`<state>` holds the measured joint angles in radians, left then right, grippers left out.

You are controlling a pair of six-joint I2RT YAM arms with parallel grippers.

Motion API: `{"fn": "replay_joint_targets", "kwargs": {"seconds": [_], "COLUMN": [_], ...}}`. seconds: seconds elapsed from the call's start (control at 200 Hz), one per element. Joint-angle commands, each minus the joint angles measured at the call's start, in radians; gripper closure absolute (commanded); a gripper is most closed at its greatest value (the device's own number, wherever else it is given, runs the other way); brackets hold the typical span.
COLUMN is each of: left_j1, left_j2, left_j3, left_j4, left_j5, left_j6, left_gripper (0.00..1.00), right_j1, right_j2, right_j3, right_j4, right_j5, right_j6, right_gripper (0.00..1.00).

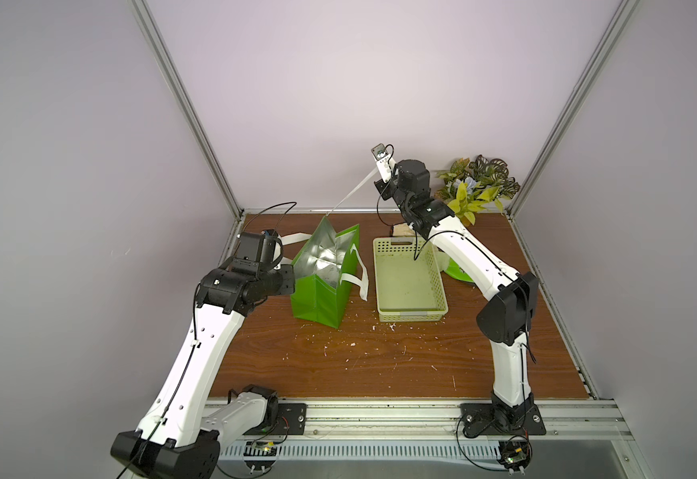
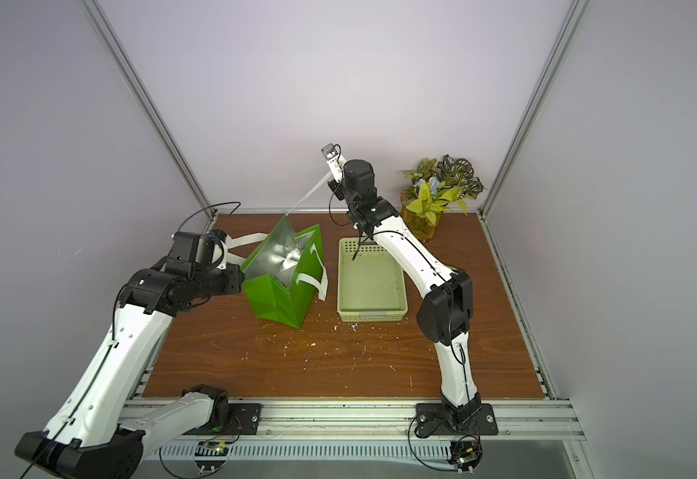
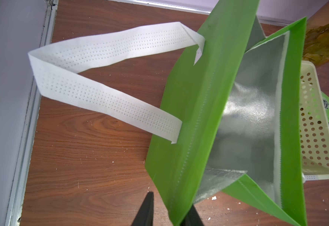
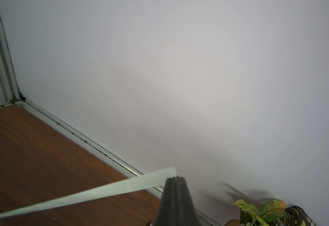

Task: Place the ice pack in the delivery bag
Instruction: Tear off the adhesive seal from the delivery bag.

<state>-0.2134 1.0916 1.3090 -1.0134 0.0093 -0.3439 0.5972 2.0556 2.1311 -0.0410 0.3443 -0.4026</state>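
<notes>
Since the delivery bag is thin, light and floppy, I'd hold it by strap and rim: right gripper is pinched tight on 1 white strap, taut; left gripper fingers apart astride the side wall. Bag stands near the desk back-left corner. No ice pack visible. Pale basket just beside; room toward front edge.

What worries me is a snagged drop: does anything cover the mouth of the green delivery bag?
Nothing visible does. The delivery bag stands open with foil lining showing. The right claw, shut on a white strap, holds it up clear of the mouth; the left claw straddles the bag's side wall. No ice pack is in view.
</notes>
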Motion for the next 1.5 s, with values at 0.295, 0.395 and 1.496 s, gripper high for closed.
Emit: {"fn": "replay_joint_targets", "kwargs": {"seconds": [0.295,0.395,1.496], "left_j1": [0.005,0.006,0.008], "left_j2": [0.026,0.024,0.024], "left_j3": [0.006,-0.011,-0.027], "left_j4": [-0.012,-0.012,-0.011], "left_j5": [-0.043,-0.051,-0.059], "left_j6": [0.002,0.002,-0.001], "left_gripper": [0.78,0.78,0.76], "right_j1": [-0.017,-0.02,-0.059], "right_j2": [-0.028,-0.019,-0.148], "right_j3": [0.05,0.052,-0.132], "right_j4": [-0.027,-0.026,0.023], "right_j5": [0.149,0.183,0.106], "right_j6": [-0.025,-0.033,0.002], "right_gripper": [1.0,1.0,1.0]}}
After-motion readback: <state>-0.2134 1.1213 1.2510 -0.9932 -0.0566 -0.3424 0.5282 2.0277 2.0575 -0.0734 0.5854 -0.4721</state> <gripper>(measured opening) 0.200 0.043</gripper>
